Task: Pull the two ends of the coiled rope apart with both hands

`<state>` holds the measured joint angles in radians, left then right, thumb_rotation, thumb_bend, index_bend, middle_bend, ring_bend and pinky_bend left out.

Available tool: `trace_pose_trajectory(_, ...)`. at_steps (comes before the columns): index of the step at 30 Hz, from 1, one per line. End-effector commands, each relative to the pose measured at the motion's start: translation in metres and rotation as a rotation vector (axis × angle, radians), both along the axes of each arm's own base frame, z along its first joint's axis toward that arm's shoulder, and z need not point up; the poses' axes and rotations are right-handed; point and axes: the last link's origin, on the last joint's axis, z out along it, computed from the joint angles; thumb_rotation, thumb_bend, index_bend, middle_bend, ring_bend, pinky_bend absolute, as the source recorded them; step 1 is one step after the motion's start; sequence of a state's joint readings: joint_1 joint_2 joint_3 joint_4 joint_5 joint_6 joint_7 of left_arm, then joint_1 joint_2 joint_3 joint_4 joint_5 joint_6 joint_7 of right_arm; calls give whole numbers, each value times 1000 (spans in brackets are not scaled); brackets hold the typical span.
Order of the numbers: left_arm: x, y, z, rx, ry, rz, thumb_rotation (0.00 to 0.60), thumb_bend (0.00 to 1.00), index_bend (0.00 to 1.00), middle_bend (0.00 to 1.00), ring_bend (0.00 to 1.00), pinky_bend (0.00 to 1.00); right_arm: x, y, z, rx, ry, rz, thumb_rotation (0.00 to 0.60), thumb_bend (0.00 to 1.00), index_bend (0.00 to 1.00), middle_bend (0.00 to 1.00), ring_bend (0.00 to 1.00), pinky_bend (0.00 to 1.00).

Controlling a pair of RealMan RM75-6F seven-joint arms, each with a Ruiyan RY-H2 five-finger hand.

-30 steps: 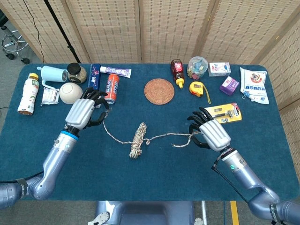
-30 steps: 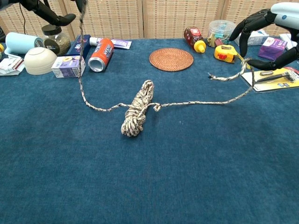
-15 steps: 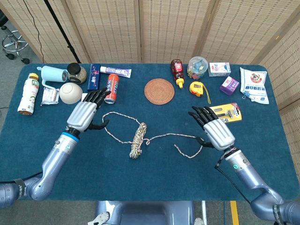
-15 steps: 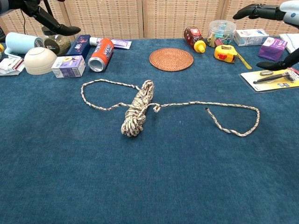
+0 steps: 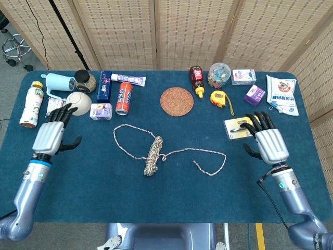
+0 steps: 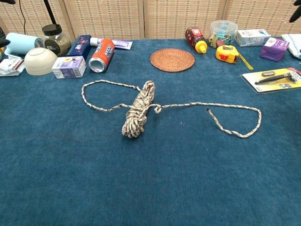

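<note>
- The rope is lying on the blue table, near the middle of the frame in both views, and no hand is touching it.
- Its coiled bundle is sitting at the centre; one loose end is making a loop up and to the left of it, and the other end is running to the right and curling back in a hook.
- The left hand is hovering at the left edge of the head view, well apart from the rope, with fingers spread and grasping nothing.
- The right hand is hovering at the right side of the head view, also released, fingers apart, just beside the yellow razor pack.
- A woven coaster and an orange can are lying above the rope, toward the upper middle.
</note>
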<state>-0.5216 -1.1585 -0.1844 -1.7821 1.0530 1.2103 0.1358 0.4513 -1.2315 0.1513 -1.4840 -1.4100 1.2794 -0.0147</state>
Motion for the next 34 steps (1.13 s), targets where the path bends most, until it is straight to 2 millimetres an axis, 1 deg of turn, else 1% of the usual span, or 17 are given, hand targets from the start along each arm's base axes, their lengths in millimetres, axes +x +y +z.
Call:
trace_pose_trajectory(1,-30,-18,14,57,24,49,552,313,110,44,20,0,-10,7,6,-22,18,-32,600,349,267,117,33,0)
trace_pose_trajectory(2,-36,-22,17,70,24,60,552,312,111,44,20,0,-13,9,8,-24,21,-42,600,349,267,117,33,0)
trace_pose_trajectory(3,-47,-30,22,91,23,89,552,312,114,45,20,0,-16,13,11,-31,21,-58,600,349,267,117,33,0)
trace_pose_trajectory(6,-63,-45,31,126,16,121,551,312,128,48,20,0,-20,22,15,-41,14,-83,600,350,267,117,33,0)
trace_pose_trajectory(9,-75,-62,37,156,14,138,552,312,139,53,20,0,-22,31,19,-47,6,-98,600,349,270,117,34,0)
trace_pose_trajectory(13,-85,-83,40,184,9,146,552,313,158,61,24,0,-27,46,22,-59,7,-111,600,349,279,123,35,0)
trace_pose_trajectory(15,-92,-102,42,208,1,154,552,312,163,66,28,0,-33,61,24,-68,-2,-135,600,349,283,128,35,0)
trace_pose_trajectory(17,-95,-111,42,211,-2,154,552,313,164,69,28,0,-35,67,25,-73,-3,-144,600,349,289,133,36,0)
trace_pose_trajectory(19,-99,-125,42,207,-16,173,552,313,166,69,28,0,-39,79,25,-80,-8,-165,600,349,289,134,36,0)
trace_pose_trajectory(24,-103,-147,43,210,-26,184,554,313,171,70,28,0,-44,99,26,-92,3,-197,600,350,290,135,36,0)
trace_pose_trajectory(28,-105,-152,44,216,-27,186,552,313,177,73,28,0,-46,106,28,-101,1,-220,600,349,293,139,36,0)
trace_pose_trajectory(34,-101,-148,44,211,-28,175,554,313,179,73,28,0,-51,109,28,-109,-17,-243,600,349,296,141,36,0)
